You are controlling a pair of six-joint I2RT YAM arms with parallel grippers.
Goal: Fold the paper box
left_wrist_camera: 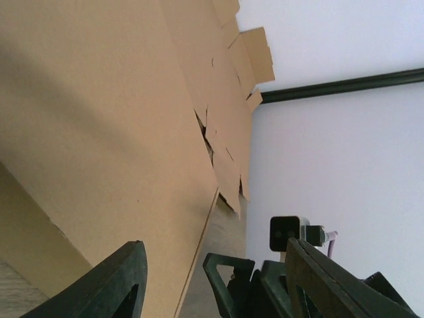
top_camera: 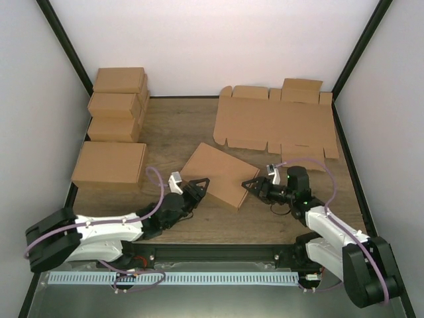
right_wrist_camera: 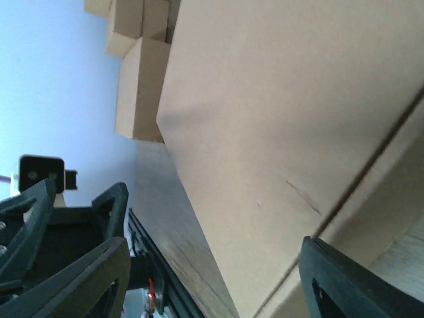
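The paper box (top_camera: 220, 173) lies folded shut and flat in the middle of the table, turned at an angle. My left gripper (top_camera: 197, 186) is open at the box's near left edge. In the left wrist view (left_wrist_camera: 215, 252) the box (left_wrist_camera: 99, 132) fills the left side, and its edge runs between the open fingers (left_wrist_camera: 116, 281). My right gripper (top_camera: 254, 186) is open at the box's near right corner. In the right wrist view (right_wrist_camera: 213, 248) the box (right_wrist_camera: 298, 112) reaches down between the spread fingers (right_wrist_camera: 348, 285). Neither gripper holds anything.
A set of brown cartons (top_camera: 118, 106) stands at the back left, with a larger one (top_camera: 109, 163) in front. Flat notched cardboard sheets (top_camera: 275, 122) lie at the back right. White walls with black posts close in the table on three sides.
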